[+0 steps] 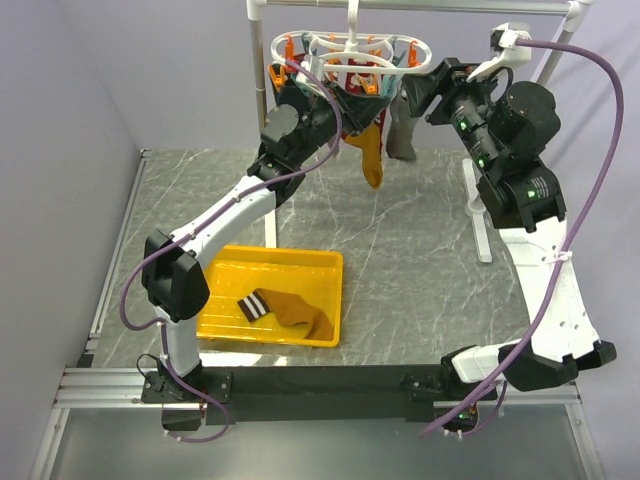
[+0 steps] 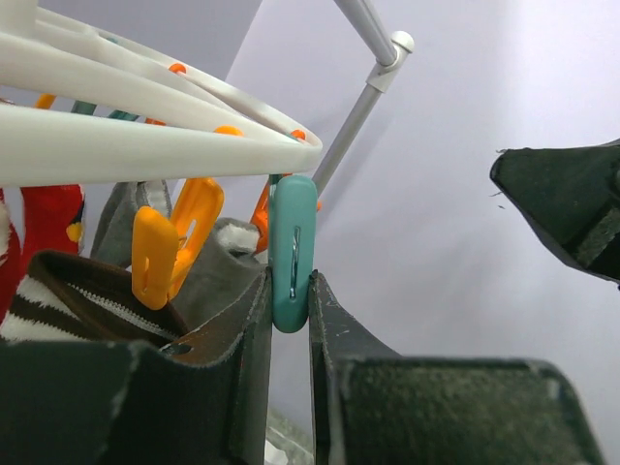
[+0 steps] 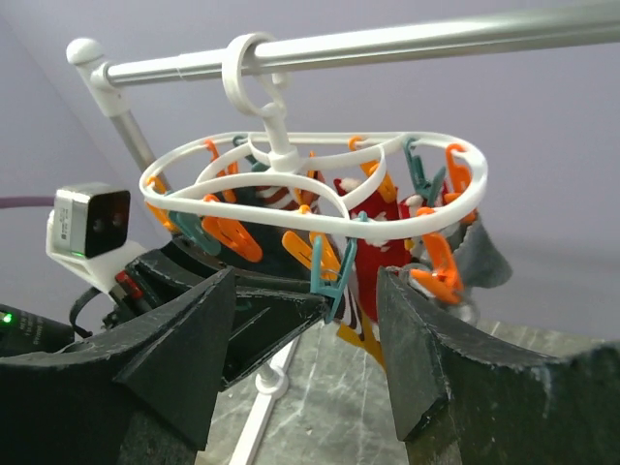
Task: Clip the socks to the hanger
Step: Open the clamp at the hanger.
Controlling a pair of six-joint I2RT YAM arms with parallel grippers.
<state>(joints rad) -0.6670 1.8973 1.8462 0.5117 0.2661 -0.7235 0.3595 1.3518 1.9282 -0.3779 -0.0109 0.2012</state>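
Note:
The white oval hanger (image 1: pixel 300 42) hangs by its hook from the rack rail, and shows in the right wrist view (image 3: pixel 455 208). One mustard sock (image 1: pixel 371 152) hangs from it; its striped cuff (image 2: pixel 44 300) sits below an orange clip (image 2: pixel 155 254). The second mustard sock (image 1: pixel 292 310) lies in the yellow tray (image 1: pixel 230 255). My left gripper (image 1: pixel 352 100) is up at the hanger, its jaws pressed on both sides of a teal clip (image 2: pixel 293 252), which the right wrist view also shows (image 3: pixel 334 271). My right gripper (image 1: pixel 418 90) is open and empty just right of the hanger.
A white rack pole (image 1: pixel 255 70) and rail (image 3: pixel 387 41) carry the hanger; the rack's foot (image 1: pixel 480 225) lies on the marble table at the right. A grey sock (image 1: pixel 400 135) and a red sock (image 3: pixel 383 242) hang from other clips.

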